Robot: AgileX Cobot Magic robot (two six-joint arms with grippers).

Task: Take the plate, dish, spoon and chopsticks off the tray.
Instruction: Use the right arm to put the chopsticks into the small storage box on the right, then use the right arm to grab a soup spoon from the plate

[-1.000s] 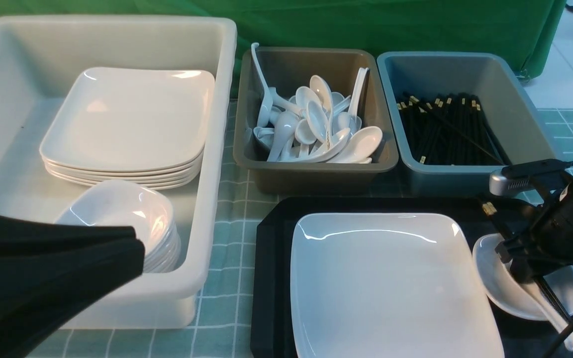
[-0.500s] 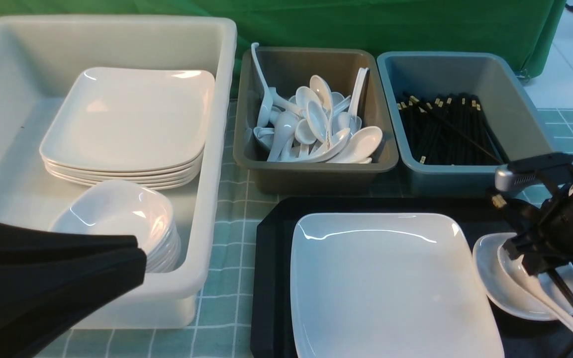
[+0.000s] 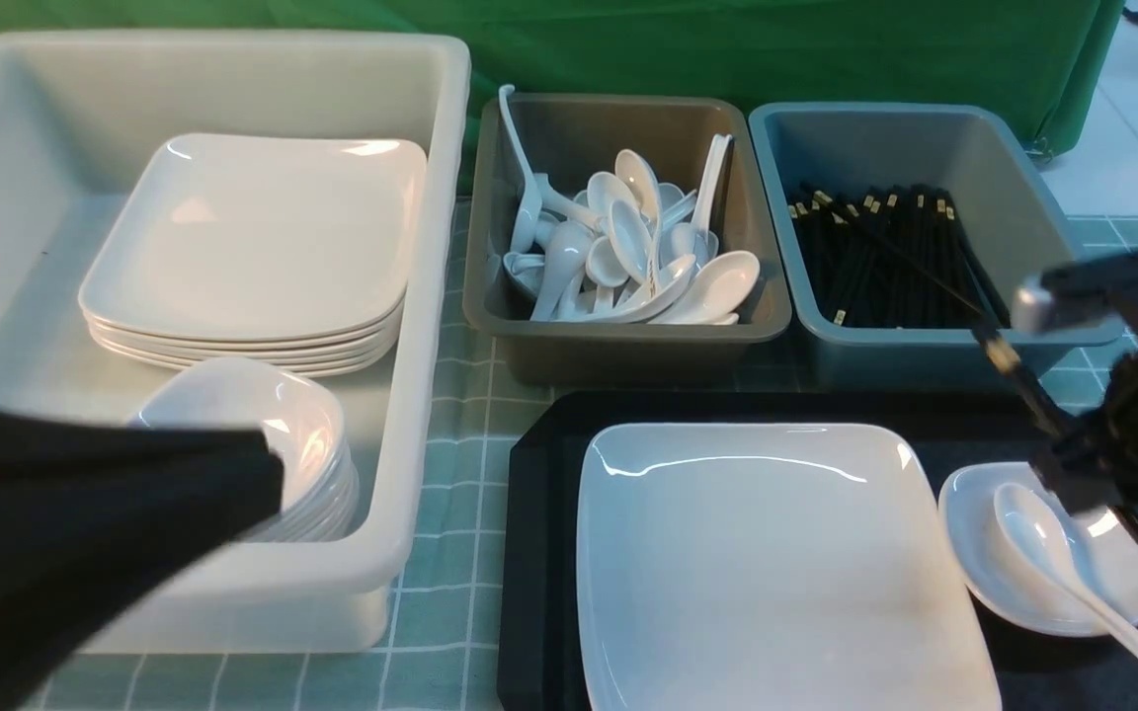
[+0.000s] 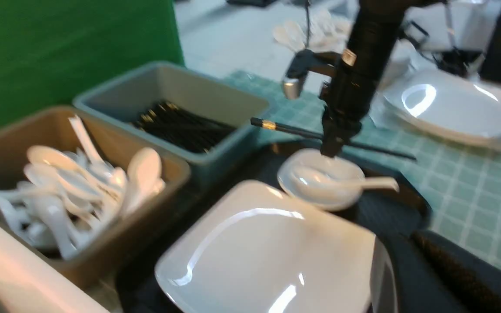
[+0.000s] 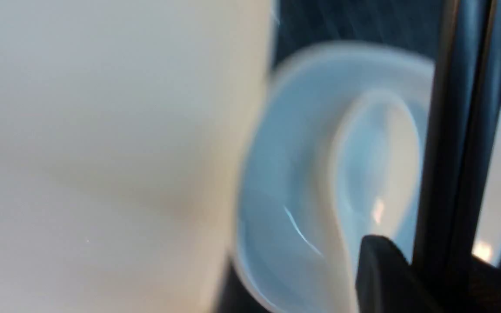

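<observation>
The chopsticks (image 3: pixel 1028 395) are up off the tray (image 3: pixel 539 553), clamped in my R gripper (image 3: pixel 1088 474). Its jaws are closed on them around mid-length, and the sticks sit tilted w/ the gold tips high, toward the back. They hang over the dish (image 3: pixel 969 538) at the tray's right end, not touching it. The spoon (image 3: pixel 1043 538) lies in that dish, bowl inside and handle sticking out over the near rim. Just left of it the plate (image 3: pixel 776 563) sits flat on the tray, taking up most of the floor. Behind the tray are a brown-grey bin (image 3: pixel 628 346) full of spoons and a blue-grey bin (image 3: pixel 925 346) of black sticks. A big white bin (image 3: pixel 431 296) on the left holds stacked plates & dishes. My L gripper (image 3: pixel 268 489) is high up in front of that bin, blurred, jaws together.
</observation>
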